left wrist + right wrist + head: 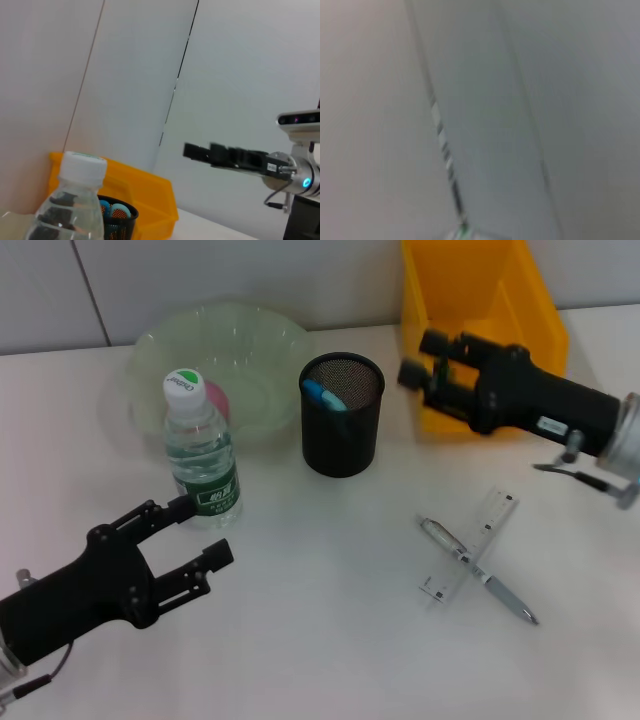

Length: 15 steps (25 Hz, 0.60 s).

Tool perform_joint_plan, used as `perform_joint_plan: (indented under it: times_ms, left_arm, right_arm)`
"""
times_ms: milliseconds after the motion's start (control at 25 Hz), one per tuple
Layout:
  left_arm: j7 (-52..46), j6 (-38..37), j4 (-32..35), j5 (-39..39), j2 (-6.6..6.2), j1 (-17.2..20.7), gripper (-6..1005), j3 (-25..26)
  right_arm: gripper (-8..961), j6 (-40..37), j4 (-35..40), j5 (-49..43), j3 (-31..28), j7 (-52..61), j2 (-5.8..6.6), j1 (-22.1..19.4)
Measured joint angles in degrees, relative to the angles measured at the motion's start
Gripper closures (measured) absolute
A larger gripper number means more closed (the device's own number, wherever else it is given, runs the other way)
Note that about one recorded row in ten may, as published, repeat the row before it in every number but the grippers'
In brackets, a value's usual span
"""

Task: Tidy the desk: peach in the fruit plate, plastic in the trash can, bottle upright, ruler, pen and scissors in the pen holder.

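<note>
A lab-style test bench. A plain white tabletop (300, 640) meets bare grey panelled walls (150, 75) behind a yellow plastic bin (480, 300).

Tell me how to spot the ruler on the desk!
Find the black mesh pen holder in the middle of the white desk. Toward the robot's right, nearer the front edge, lies the ruler. It is the flat see-through strip, crossed by a silver pen.
</note>
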State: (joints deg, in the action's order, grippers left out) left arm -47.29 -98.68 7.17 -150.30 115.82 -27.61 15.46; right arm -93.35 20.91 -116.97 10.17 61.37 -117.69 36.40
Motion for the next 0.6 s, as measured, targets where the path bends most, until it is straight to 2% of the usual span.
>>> perform_joint_plan:
  times_ms: [240,360,440,520,600]
  left_arm:
    - [-1.4,-0.4,2.1,0.2,0.21,-0.4,224,0.0]
    - [-2.3,-0.9,2.5,0.2,0.11,-0.4,224,0.0]
    - [-2.4,-1.9,2.5,0.2,-0.07,-0.3,225,0.0]
    - [-3.0,-3.1,2.9,0.2,-0.33,-0.4,225,0.0]
    - [-4.1,-4.7,3.9,0.2,-0.49,-0.6,226,0.0]
  right_arm:
    - [290,-4.0,10.7,-0.1,15.8,11.4,4.14,0.9]
    - [278,-4.4,14.9,-0.5,22.7,16.9,6.5,2.6]
    - [270,-4.2,16.6,-1.3,26.5,21.0,7.67,4.2]
    - [262,-4.2,17.6,-3.0,28.7,25.4,8.22,6.1]
    - [254,-4.4,18.2,-4.9,30.0,29.5,8.25,8.1]
